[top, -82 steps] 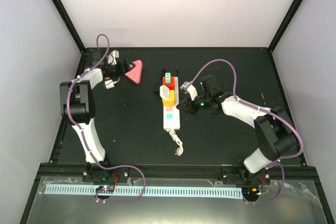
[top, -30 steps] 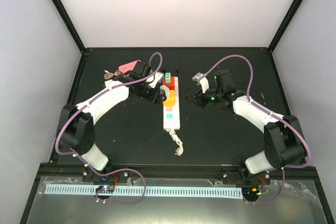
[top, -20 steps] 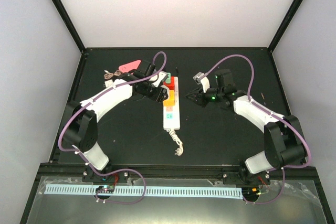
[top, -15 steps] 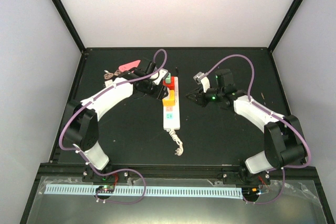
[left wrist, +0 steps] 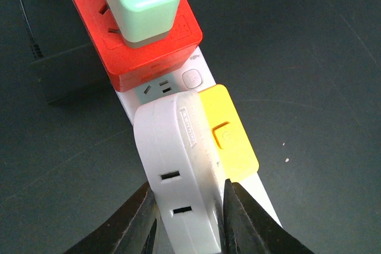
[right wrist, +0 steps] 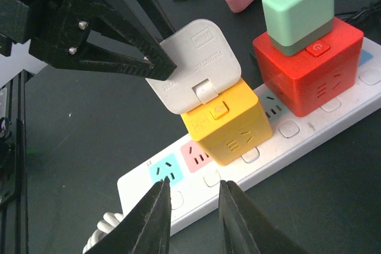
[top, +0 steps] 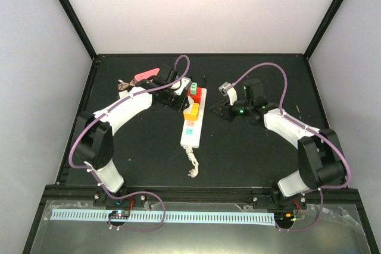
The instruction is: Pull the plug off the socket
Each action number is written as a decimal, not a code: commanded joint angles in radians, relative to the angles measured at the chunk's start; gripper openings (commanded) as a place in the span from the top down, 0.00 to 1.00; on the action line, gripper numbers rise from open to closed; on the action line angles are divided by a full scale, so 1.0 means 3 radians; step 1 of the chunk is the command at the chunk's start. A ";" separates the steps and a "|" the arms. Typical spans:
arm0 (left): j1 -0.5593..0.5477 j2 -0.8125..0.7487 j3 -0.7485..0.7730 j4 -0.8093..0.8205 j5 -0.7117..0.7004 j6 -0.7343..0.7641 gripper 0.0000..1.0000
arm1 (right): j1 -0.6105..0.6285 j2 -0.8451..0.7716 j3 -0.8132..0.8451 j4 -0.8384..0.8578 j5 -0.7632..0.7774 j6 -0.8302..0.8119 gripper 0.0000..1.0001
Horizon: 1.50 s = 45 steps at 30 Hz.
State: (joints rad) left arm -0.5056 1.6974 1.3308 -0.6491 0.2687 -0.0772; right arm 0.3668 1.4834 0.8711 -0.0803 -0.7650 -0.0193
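Note:
The socket (top: 189, 138) is a white strip lying in the middle of the black table, its bundled cord (top: 191, 168) at the near end. A red cube (top: 194, 96) with a green charger (left wrist: 140, 4) on it and a yellow cube (top: 191, 111) sit plugged into the strip. On top of the yellow cube (left wrist: 229, 141) sits a flat white plug (left wrist: 178, 165). My left gripper (left wrist: 187, 218) is shut on that plug, one finger pressing each side. My right gripper (right wrist: 193, 218) hovers slightly open to the right of the socket, about level with the yellow cube, holding nothing.
A pink triangular adapter (top: 146, 75) and a small white charger (top: 123, 85) with a thin cable lie at the back left. A black block (left wrist: 59, 75) with a cord sits beside the strip's far end. Black frame rails border the table.
My left gripper has reached the yellow cube's top and closed on the white plug. The strip's near end and cord have swung to the left. The right arm has barely moved.

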 commanded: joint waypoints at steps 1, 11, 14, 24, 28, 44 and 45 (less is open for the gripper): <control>-0.0027 0.0033 0.0109 -0.0095 -0.0019 -0.0067 0.69 | 0.0123 0.0168 0.0181 0.0112 0.0000 0.0073 0.74; -0.0027 0.0104 0.0170 -0.0107 0.0054 -0.0113 0.62 | 0.0381 0.0603 0.0486 0.0421 0.0120 0.0401 0.82; -0.0027 0.0128 0.0175 -0.0100 0.0068 -0.0130 0.61 | 0.0405 0.0731 0.0528 0.0486 0.0141 0.0469 0.83; -0.0023 0.0194 0.0227 -0.0087 0.0108 -0.0162 0.62 | 0.0471 0.1045 0.0647 0.0514 0.0148 0.0481 0.85; -0.0019 0.0197 0.0228 -0.0090 0.0101 -0.0176 0.63 | 0.0497 0.1130 0.0684 0.0506 0.0175 0.0482 0.85; 0.0102 0.0168 0.0229 -0.0202 0.0105 -0.0759 0.74 | 0.0497 0.1321 0.0667 0.0320 0.0430 0.0382 0.87; 0.0103 0.0167 0.0239 -0.0238 0.0072 -0.0822 0.76 | 0.0496 0.1331 0.0670 0.0312 0.0440 0.0375 0.87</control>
State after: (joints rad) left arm -0.4839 1.7435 1.3590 -0.6693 0.3260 -0.2302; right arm 0.5156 1.8370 1.0687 0.0547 -0.7078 0.1112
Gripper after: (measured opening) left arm 0.277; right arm 0.134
